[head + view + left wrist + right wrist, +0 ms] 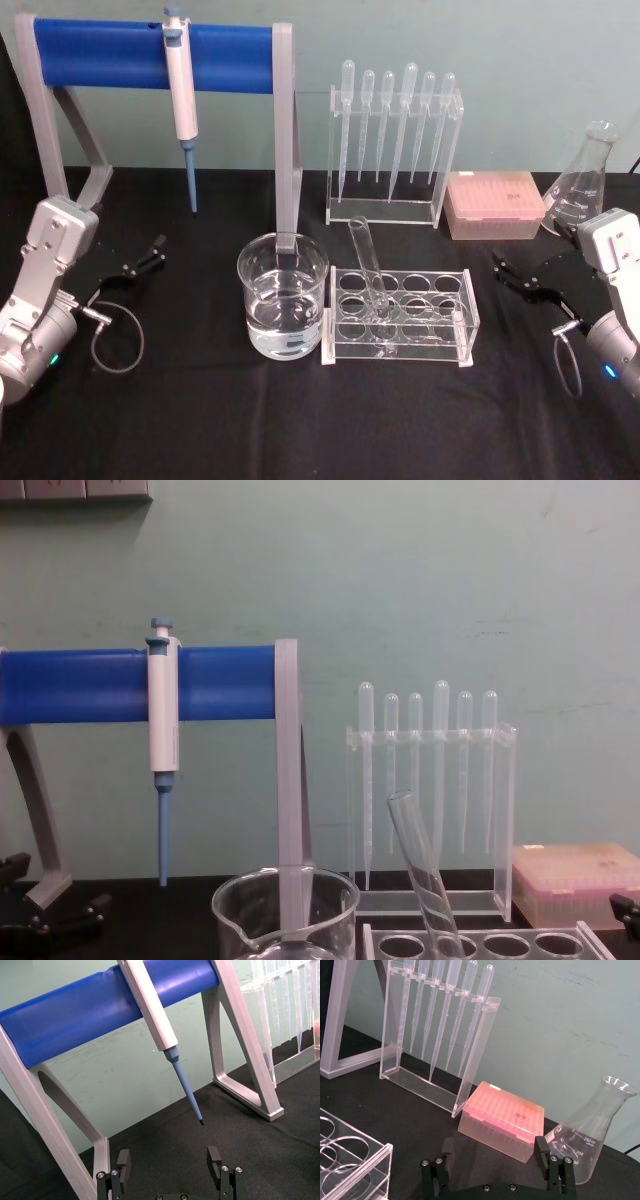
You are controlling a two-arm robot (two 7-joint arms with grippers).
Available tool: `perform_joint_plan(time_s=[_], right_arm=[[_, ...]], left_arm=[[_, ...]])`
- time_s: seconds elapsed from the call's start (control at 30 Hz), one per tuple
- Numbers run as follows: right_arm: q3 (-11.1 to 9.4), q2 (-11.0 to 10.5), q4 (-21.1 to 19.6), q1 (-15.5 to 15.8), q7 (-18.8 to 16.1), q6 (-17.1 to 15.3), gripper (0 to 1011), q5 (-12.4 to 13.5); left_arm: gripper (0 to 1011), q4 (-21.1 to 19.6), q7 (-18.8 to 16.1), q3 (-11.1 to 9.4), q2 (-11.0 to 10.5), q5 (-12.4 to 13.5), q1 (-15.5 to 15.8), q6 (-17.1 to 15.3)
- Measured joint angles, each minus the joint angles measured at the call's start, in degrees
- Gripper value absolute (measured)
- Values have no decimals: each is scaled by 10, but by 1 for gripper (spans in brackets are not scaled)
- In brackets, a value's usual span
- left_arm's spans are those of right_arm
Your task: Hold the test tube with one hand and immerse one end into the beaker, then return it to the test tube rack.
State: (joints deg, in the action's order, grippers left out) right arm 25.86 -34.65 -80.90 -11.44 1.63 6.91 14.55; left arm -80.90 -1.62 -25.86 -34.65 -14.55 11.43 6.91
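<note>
Table: black cloth, all items on it.
Pipettor stand: blue bar on grey legs, back left.
Pipette rack: clear acrylic, back centre, w/ six plastic pipettes hanging bulb-up.
Test tube rack: clear acrylic w/ round holes, front centre, just right of beaker.
Beaker: clear glass, part-filled w/ clear liquid, in front of stand's right leg.
Erlenmeyer flask: clear, back right, beside tip box.
Tip box: pink, right of pipette rack.
Pipettor: white-and-blue, hangs tip-down from blue bar.
L gripper: far left, low near the cloth, well apart from beaker; fingers spread, nothing between them.
R gripper: far right, just past rack's right end, in front of flask; fingers spread, nothing held.
Test tube: in a hole toward rack's left end, bottom down, open rim up, tilted back-left; neither gripper touches it.
</note>
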Motion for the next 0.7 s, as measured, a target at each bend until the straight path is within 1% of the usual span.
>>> perform_joint_plan(time_s=[0.7], right_arm=[[0, 0, 0, 0, 0, 0, 1004, 0]], left_arm=[[1000, 0, 0, 0, 0, 0, 0, 0]])
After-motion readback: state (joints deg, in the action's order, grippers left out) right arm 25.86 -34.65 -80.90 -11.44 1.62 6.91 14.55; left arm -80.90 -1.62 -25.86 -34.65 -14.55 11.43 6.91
